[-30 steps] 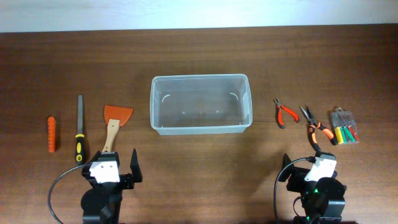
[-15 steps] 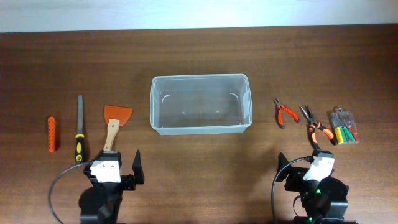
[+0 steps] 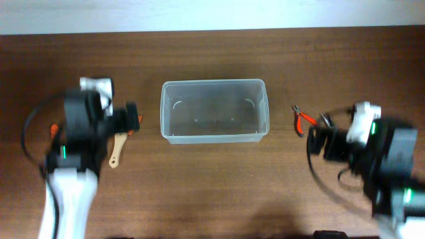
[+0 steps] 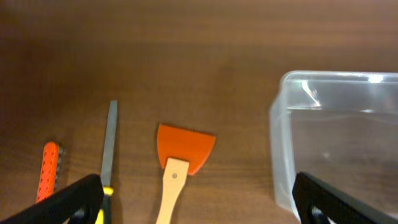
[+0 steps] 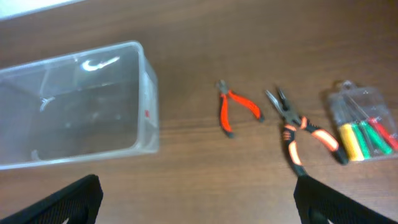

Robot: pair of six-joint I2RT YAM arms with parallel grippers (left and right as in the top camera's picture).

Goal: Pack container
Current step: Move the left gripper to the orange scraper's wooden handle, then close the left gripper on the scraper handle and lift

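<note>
The clear plastic container (image 3: 214,109) stands empty at the table's middle. It also shows in the left wrist view (image 4: 336,137) and the right wrist view (image 5: 74,99). My left gripper (image 4: 199,211) is open and empty, above an orange scraper with a wooden handle (image 4: 183,149), a file with a yellow-black handle (image 4: 109,137) and an orange bit holder (image 4: 48,177). My right gripper (image 5: 199,211) is open and empty, above small orange pliers (image 5: 233,109), long-nose pliers (image 5: 298,134) and a clear case of coloured bits (image 5: 364,127).
In the overhead view the left arm (image 3: 80,133) covers the file and the scraper blade; the scraper handle (image 3: 117,149) shows. The right arm (image 3: 372,143) covers the long-nose pliers and the bit case; the small pliers (image 3: 304,119) show.
Both arms have lifted from the table's front edge and swung toward the far side, over the tools on each side. No tool or the container has moved.
</note>
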